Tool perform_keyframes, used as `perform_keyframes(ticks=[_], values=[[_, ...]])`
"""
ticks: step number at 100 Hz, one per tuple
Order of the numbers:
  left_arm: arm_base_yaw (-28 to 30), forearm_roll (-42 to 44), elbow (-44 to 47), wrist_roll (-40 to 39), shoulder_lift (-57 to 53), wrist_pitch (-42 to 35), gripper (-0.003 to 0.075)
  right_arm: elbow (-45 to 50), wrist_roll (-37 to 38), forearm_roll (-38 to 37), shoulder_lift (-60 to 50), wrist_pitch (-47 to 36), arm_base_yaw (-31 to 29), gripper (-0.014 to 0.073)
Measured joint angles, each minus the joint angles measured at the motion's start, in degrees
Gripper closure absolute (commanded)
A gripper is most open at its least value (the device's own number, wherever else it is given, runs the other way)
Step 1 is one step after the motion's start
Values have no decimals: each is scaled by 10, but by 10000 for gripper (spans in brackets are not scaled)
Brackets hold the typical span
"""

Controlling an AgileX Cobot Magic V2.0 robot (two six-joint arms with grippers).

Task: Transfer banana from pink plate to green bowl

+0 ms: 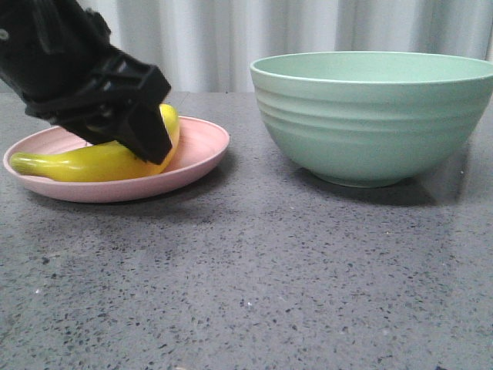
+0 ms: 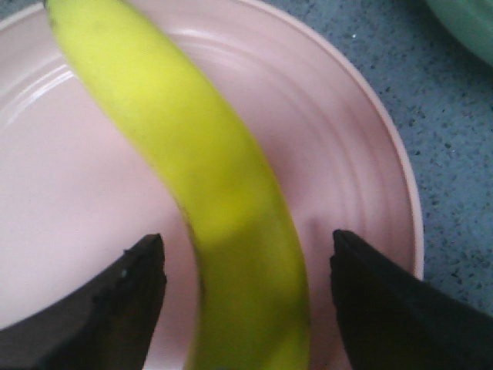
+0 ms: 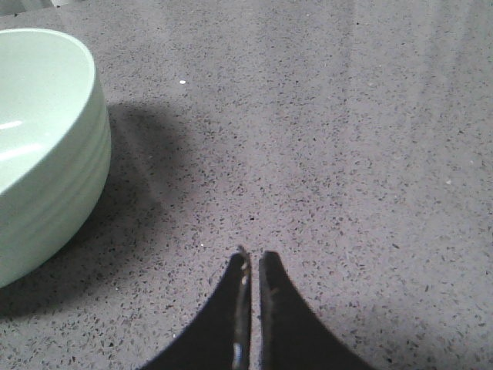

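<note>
The yellow banana point(image 1: 85, 163) lies on the pale pink plate point(image 1: 202, 146) at the left of the table. My left gripper point(image 1: 135, 135) is lowered over the banana's middle, open, a finger on each side with gaps to the fruit. Seen from the left wrist, the banana point(image 2: 204, 177) runs between the dark fingertips point(image 2: 142, 266) over the plate point(image 2: 339, 139). To the right stands the mint-green bowl point(image 1: 373, 116), apart from the plate. My right gripper point(image 3: 253, 258) is shut on nothing above bare table, beside the bowl point(image 3: 46, 146). It is out of the front view.
The table top point(image 1: 254, 270) is grey speckled stone. A pale curtain point(image 1: 308, 31) hangs behind the table's far edge. A strip of bare table separates plate and bowl.
</note>
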Motion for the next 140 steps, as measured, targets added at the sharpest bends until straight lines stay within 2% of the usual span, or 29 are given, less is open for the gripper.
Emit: perform_keyframes(ticks=[40,74,110,127,140], values=[[0,0,0,0,27,-7,305,0,-1,0,0,-3,0,655],[0,0,0,0,27,-7,447,0,-1,0,0,-25,0,655],[0,0,-9,0,27,-1,449,0,0,1,0,-7,1,655],[0,0,-35,0,27,22,449,-4,0,-1,13,14,25,655],[-1,-3,-60,0,21,38,449,-49,0,-5,45,58,50,652]])
